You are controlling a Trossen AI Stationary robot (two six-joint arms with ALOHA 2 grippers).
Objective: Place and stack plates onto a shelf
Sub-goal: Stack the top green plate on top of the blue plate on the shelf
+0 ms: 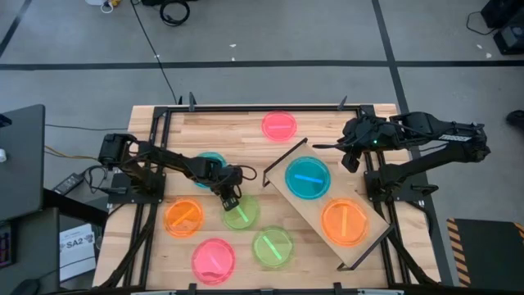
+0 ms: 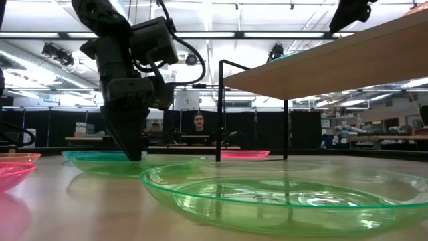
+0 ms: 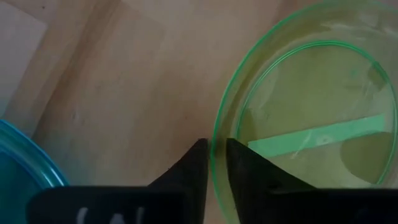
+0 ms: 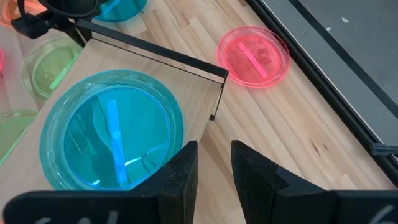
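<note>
**Two plates shelved, six still on the tabletop**

The shelf (image 1: 295, 161) carries a blue plate (image 1: 308, 178) and an orange plate (image 1: 345, 221), side by side, unstacked. Six plates lie on the tabletop (image 1: 237, 127): two pink, two green, one orange, one blue. The left hand (image 1: 232, 197) is clamped on the rim of a green plate (image 1: 241, 213), seemingly the third pickup. The right hand (image 1: 350, 158) hovers beside the shelf's blue plate, fingers slightly apart, holding nothing.

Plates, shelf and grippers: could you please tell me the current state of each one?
Shelf: holds two plates, unstacked.
Blue plate: on shelf.
Orange plate: on shelf.
Green plate: on table, rim pinched.
Left gripper: shut on green plate.
Right gripper: open, empty.
</note>
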